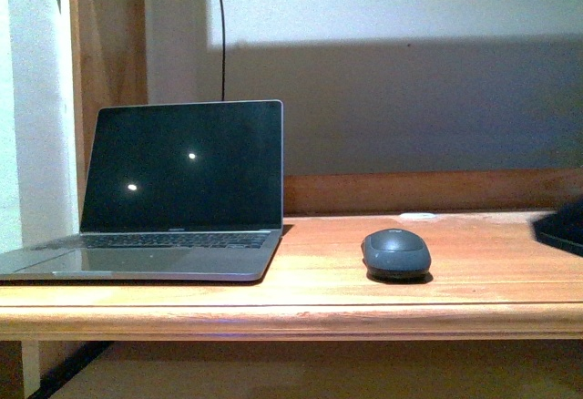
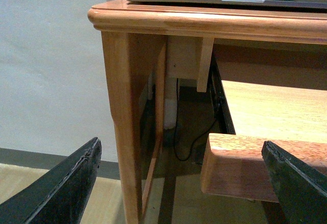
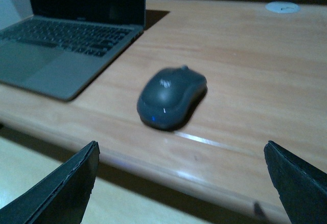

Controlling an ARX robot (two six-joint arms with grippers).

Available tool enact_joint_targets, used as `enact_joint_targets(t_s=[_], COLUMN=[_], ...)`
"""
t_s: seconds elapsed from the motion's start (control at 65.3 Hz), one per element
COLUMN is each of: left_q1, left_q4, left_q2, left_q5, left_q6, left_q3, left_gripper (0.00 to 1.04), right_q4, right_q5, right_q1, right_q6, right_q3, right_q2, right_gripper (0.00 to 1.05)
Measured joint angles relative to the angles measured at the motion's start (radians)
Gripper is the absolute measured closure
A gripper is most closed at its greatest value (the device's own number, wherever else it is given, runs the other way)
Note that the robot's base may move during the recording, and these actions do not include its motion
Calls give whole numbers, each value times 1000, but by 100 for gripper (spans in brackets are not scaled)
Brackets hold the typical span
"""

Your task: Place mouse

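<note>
Mouse (image 1: 396, 253) sits flat on the desk (image 1: 346, 312), right of the laptop (image 1: 182, 189), not touching it. Right gripper (image 3: 180, 152) hovers near it, jaws wide, empty. Left gripper (image 2: 180, 144) hangs low by the desk leg, spread and empty too. Placing looks done, though the right wrist view is blurry; probably only pulling away remains.
</note>
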State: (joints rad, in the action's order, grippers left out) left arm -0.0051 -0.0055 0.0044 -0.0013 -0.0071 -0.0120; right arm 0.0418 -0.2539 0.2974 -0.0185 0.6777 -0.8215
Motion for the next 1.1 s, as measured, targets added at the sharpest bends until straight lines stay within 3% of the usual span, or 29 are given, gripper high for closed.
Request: enact_joint_targets(t_s=[0.214, 0.367, 0.428, 0.49, 0.612, 0.826, 1.102], left_q1=[0, 0, 0, 0, 0, 0, 0], left_q4=[0, 0, 0, 0, 0, 0, 0], left_q2=[0, 0, 0, 0, 0, 0, 0], left_q5=[0, 1, 1, 1, 1, 1, 1], left_q6=[0, 0, 0, 0, 0, 0, 0], left_q3=[0, 0, 0, 0, 0, 0, 0], left_gripper=[8, 8, 8, 8, 8, 8, 8], right_q4=[237, 515, 649, 740, 668, 335, 16], right_q5=[-473, -798, -856, -855, -752, -436, -186], right_q1=[-333, -634, -717, -736, -625, -212, 114], right_q6=[-140, -389, -506, -634, -695, -432, -232], right_q3=[-166, -182, -182, -193, -276, -405, -444], right_q2=[283, 312, 282, 268, 316, 378, 208], right_gripper=[7, 7, 7, 7, 7, 7, 7])
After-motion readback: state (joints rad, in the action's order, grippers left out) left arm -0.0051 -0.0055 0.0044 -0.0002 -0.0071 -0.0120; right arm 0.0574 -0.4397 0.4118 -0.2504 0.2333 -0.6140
